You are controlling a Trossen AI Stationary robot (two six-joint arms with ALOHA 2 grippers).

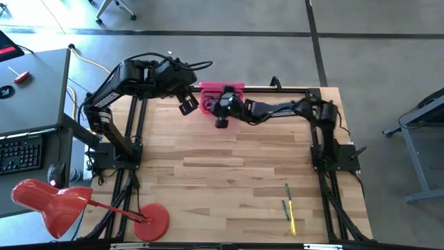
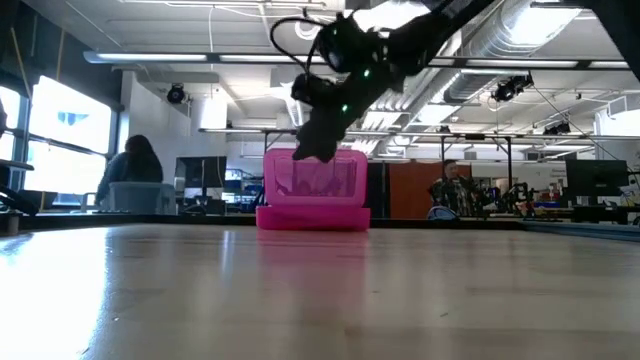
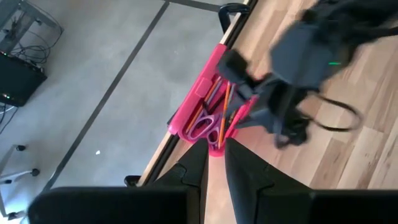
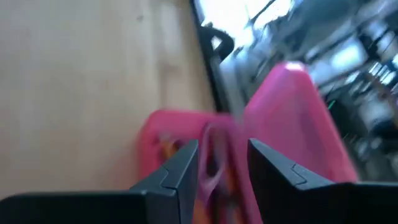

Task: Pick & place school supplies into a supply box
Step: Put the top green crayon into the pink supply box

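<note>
The right gripper [image 1: 222,119] hangs over the pink supply box [image 1: 223,89] at the table's far edge.

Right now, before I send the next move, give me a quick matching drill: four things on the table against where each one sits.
Things:
1. purple-handled scissors
2. yellow pencil
3. red desk lamp
4. right gripper

Places:
A. near left corner of the table
B. inside the pink supply box
C. lying on bare wood near the right arm's base
D. over the supply box at the far edge

Pairs: 1-B, 2-C, 3-A, 4-D
</note>
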